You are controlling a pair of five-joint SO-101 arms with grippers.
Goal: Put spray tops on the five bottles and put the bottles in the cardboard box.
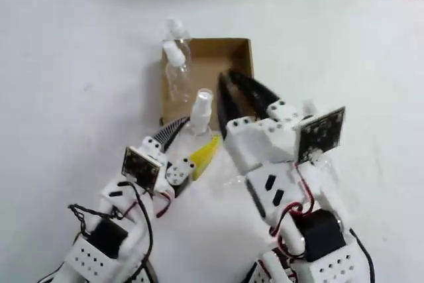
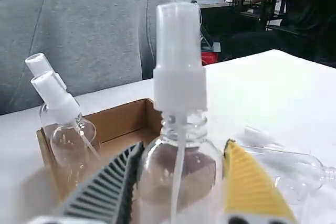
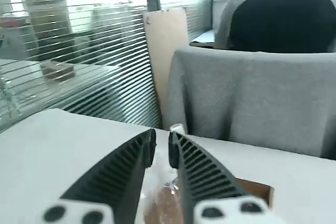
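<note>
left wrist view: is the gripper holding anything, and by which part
Yes. The left gripper holds a clear bottle with a spray top on it, its two fingers on either side of the round body, below the neck.

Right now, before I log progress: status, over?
Left gripper shut on capped bottle, at box edge. Right gripper slightly open above box, may block drop. Two capped bottles inside.

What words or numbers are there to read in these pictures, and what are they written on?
There is no text that can be read.
Bottle in the left gripper: clear, no label.
Two bottles in the box: clear, no labels.
Box: plain cardboard, no print.
Dark boards on the arms: any marks are too small to read.
</note>
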